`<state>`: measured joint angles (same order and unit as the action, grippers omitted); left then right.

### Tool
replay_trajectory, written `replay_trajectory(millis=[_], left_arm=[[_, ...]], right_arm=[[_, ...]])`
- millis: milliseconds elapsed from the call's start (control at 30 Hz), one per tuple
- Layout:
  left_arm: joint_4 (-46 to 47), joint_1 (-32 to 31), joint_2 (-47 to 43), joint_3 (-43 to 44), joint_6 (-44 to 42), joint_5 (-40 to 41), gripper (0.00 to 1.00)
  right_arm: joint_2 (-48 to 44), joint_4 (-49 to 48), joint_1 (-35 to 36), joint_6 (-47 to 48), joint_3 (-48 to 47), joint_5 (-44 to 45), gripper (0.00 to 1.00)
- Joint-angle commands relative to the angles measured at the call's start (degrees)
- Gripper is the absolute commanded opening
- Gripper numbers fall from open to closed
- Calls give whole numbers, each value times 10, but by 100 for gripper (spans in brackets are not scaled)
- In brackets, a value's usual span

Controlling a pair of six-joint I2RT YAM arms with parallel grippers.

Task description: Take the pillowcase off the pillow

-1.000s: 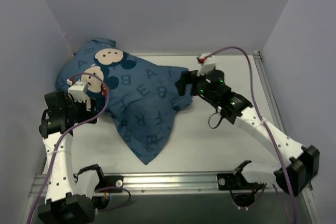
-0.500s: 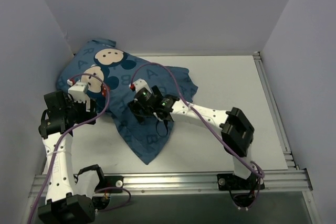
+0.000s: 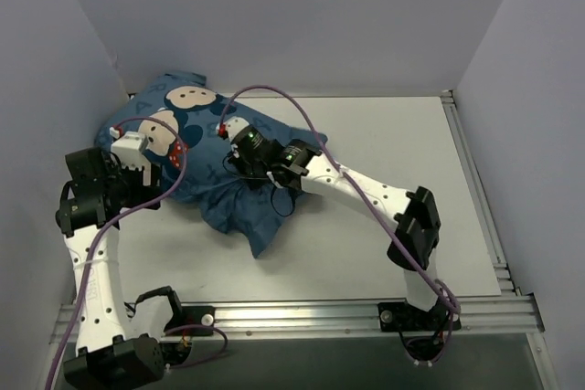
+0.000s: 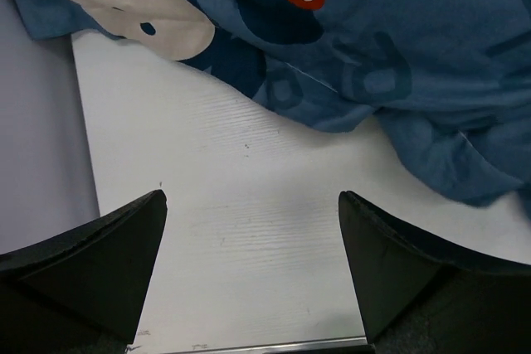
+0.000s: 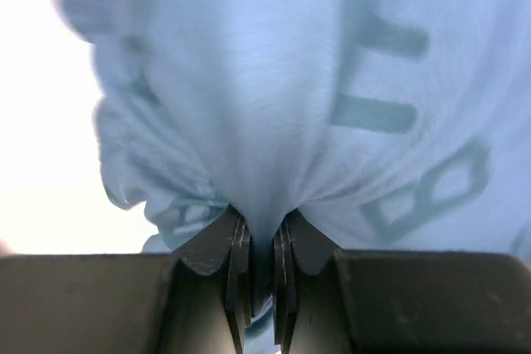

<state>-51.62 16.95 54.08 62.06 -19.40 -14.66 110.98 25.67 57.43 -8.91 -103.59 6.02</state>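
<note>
The dark blue pillowcase (image 3: pixel 239 212), printed with letters and mouse faces, lies bunched at the back left of the table. The pillow is hidden; no white cushion shows. My right gripper (image 3: pixel 238 158) reaches across onto the middle of the pillowcase and is shut on a pinched fold of its fabric (image 5: pixel 274 80), which gathers into the jaws (image 5: pixel 261 230). My left gripper (image 4: pixel 253 205) stands open over bare tabletop by the near left edge of the pillowcase (image 4: pixel 398 47), with nothing between its fingers. In the top view the left gripper (image 3: pixel 149 191) sits beside the cloth.
The white table (image 3: pixel 393 162) is enclosed by grey walls at the left, back and right. A metal rail (image 3: pixel 302 317) runs along the near edge with the arm bases. Purple cables loop over both wrists.
My right arm swung from the right side onto the pillowcase's middle and shut on its fabric, which is now bunched up and drawn in. My left arm shifted slightly left.
</note>
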Motion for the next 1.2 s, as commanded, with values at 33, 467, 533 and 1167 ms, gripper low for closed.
replay_trajectory(millis=[33,467,533,1167], left_arm=[[-65,5,13,155,-16,-25,94],[-142,4,137,520,-30,-55,94],[-151,4,156,506,-24,-70,94],[-119,-163,210,247,-71,-42,94]], right_arm=[[-139,4,29,-15,-157,-189,0],[-299,-509,-368,-640,314,-379,0],[-289,-557,-423,-677,430,-366,0],[-172,-177,-501,-248,374,-272,75]])
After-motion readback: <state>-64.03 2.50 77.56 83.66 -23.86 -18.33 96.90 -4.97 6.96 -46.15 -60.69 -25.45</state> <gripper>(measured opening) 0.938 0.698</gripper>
